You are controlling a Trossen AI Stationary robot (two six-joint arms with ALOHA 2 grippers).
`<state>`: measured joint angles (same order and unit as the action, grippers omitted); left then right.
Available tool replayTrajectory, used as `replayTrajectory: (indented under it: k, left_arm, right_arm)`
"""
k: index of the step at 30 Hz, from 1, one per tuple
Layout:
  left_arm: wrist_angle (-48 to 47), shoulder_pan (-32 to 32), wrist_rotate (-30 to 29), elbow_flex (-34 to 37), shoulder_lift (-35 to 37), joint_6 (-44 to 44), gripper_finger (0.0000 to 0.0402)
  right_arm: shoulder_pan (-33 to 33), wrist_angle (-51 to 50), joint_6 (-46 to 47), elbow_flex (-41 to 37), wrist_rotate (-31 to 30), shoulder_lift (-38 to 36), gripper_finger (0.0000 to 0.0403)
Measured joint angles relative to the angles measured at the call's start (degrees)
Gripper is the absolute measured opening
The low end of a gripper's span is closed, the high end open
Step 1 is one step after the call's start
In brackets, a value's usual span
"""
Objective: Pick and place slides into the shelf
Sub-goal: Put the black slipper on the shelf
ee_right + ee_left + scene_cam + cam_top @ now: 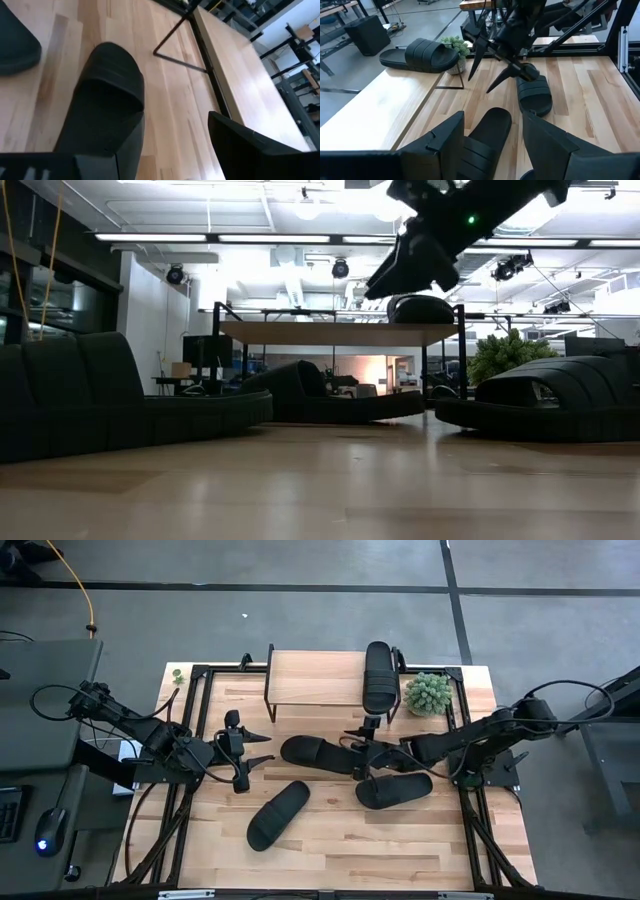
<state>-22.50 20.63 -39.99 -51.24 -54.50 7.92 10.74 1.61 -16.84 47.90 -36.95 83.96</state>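
Black slide (312, 751) lying mid-table, long axis running left–right, just left of the open, empty right gripper (362, 752); nearer than the open left gripper (240, 748), waiting toward the left edge.

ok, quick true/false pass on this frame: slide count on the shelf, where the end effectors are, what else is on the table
1. One slide lies on the shelf. True.
2. Four slides remain on the tabletop. False: three do.
3. The right end effector is open above the middle slide. True.
4. The left end effector grips a slide. False: it is open and empty.
5. A small green plant stands beside the shelf. True.
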Motion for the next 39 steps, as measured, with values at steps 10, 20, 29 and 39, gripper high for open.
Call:
replayTrajectory:
  k: [10,20,29,39]
  left_arm:
    - [0.0,0.0,0.0,0.0,0.0,-0.1,0.0184]
    - [0.0,0.0,0.0,0.0,0.0,-0.1,0.0184]
    - [0.1,0.0,-0.1,0.0,0.0,-0.1,0.0184]
    - [0.0,0.0,-0.1,0.0,0.0,-0.1,0.0184]
  right_arm:
    - [-1.0,4.8,-5.4,0.0,0.8,4.5,0.0211]
    - [-2.1,9.2,-10.5,0.0,2.2,8.9,0.0211]
    - [-4.6,16.2,-13.9,0.0,7.3,14.9,0.0211]
    - [-4.8,23.7,-16.6,0.0,8.0,19.6,0.0211]
